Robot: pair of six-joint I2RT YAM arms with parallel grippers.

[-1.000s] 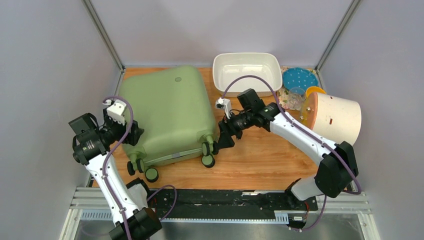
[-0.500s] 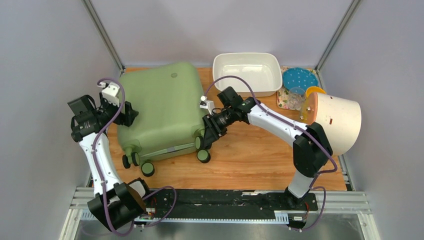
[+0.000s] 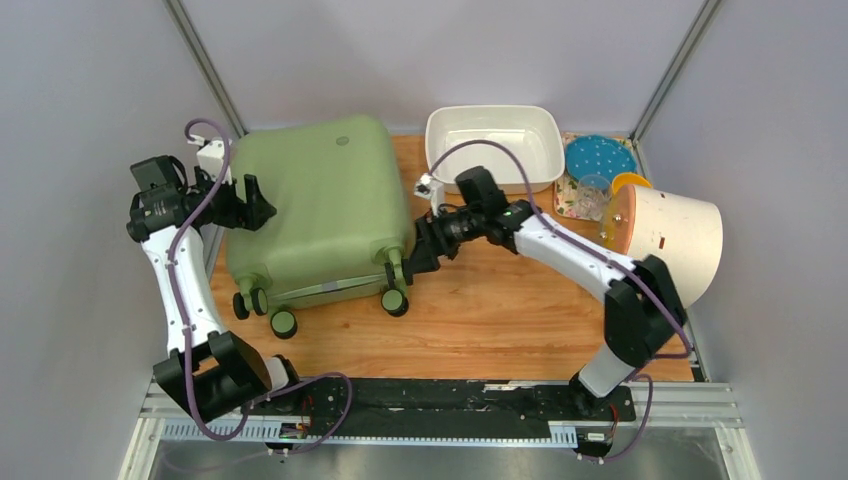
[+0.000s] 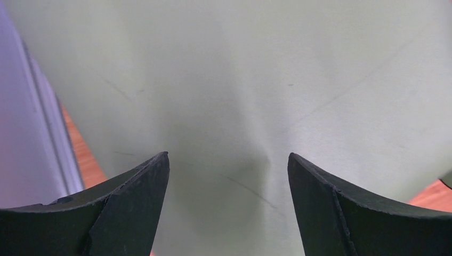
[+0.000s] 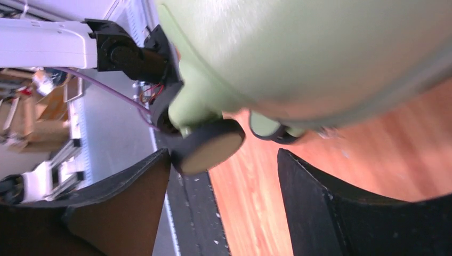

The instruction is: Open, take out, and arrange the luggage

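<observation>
Sage-green luggage (image 3: 320, 210) lies shut on the wooden table (image 3: 520, 320), left of centre. Left gripper (image 3: 252, 200) is spread wide against its left side. Right gripper (image 3: 408, 262) is spread by 1 wheel (image 5: 210, 145), gripping nothing.

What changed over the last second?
The suitcase slid left and toward the back wall, turning slightly. The left gripper moved back along its left side. The right gripper followed it left at the wheel corner. Both are open. The tub and cylinder stayed put.
</observation>
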